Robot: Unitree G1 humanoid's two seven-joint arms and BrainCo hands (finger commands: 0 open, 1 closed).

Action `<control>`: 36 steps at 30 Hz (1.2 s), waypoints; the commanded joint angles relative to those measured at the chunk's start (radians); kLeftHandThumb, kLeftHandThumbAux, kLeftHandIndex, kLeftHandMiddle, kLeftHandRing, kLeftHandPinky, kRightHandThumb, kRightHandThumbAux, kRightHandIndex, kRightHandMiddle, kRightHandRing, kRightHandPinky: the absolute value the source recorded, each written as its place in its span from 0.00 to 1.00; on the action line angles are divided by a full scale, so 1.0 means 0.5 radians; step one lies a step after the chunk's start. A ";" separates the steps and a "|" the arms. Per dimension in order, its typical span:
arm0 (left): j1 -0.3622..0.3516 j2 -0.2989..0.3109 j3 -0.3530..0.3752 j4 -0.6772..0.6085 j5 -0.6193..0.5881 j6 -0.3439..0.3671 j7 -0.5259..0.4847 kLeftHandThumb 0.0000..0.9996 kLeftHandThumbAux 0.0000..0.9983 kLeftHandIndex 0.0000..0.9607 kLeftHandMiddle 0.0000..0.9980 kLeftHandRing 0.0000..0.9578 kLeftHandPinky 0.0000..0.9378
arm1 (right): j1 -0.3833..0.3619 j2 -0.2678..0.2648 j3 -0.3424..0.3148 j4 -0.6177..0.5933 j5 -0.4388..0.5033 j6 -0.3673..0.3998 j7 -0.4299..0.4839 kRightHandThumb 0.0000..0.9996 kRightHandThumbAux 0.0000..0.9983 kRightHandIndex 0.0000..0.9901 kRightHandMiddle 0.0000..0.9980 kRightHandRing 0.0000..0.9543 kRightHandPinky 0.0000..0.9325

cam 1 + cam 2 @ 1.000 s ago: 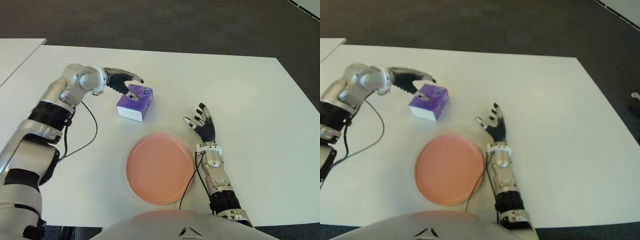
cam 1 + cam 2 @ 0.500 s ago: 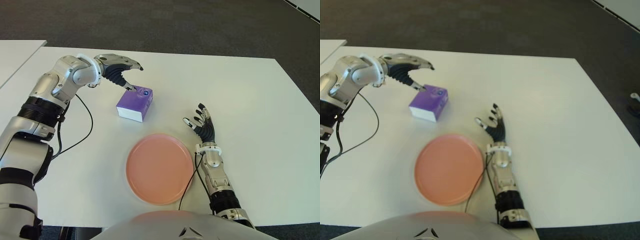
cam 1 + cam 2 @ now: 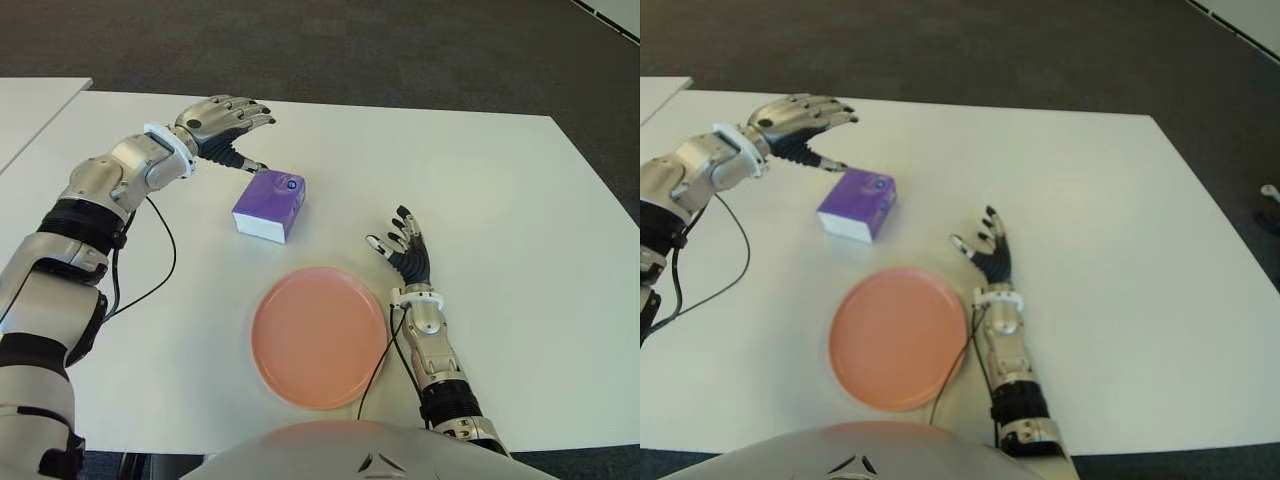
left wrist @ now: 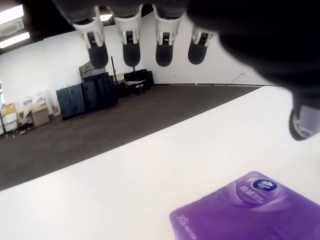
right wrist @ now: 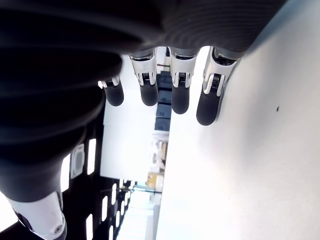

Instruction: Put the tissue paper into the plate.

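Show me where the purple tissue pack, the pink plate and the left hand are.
purple tissue pack (image 3: 270,203), left eye view, top face.
pink plate (image 3: 318,336), left eye view, bare centre.
left hand (image 3: 222,122), left eye view, back of hand.

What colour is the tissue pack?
Purple, with a white edge; the tissue pack shows best in the left eye view.

Tissue pack (image 3: 270,204) lies behind the plate (image 3: 319,336) (slightly left) on the table (image 3: 500,180).
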 commanded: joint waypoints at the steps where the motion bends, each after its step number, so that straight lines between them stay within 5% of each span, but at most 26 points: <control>1: -0.065 0.032 -0.086 0.102 0.141 -0.091 0.215 0.25 0.25 0.00 0.00 0.00 0.00 | 0.081 0.001 0.007 0.077 0.002 0.134 0.018 0.14 0.71 0.00 0.06 0.09 0.13; 9: -0.055 0.022 -0.159 0.149 0.217 -0.151 0.385 0.26 0.21 0.00 0.00 0.00 0.00 | 0.085 0.003 0.008 0.069 0.000 0.142 0.014 0.15 0.72 0.00 0.07 0.10 0.14; 21: -0.082 -0.077 -0.454 0.465 0.486 -0.102 0.755 0.29 0.15 0.00 0.00 0.00 0.00 | 0.113 0.004 0.016 0.007 -0.009 0.194 0.013 0.16 0.71 0.00 0.06 0.10 0.14; 36: -0.175 -0.066 -0.521 0.655 0.281 -0.547 0.380 0.47 0.17 0.00 0.00 0.00 0.00 | 0.113 -0.016 0.007 0.017 0.013 0.180 0.050 0.13 0.69 0.00 0.06 0.08 0.12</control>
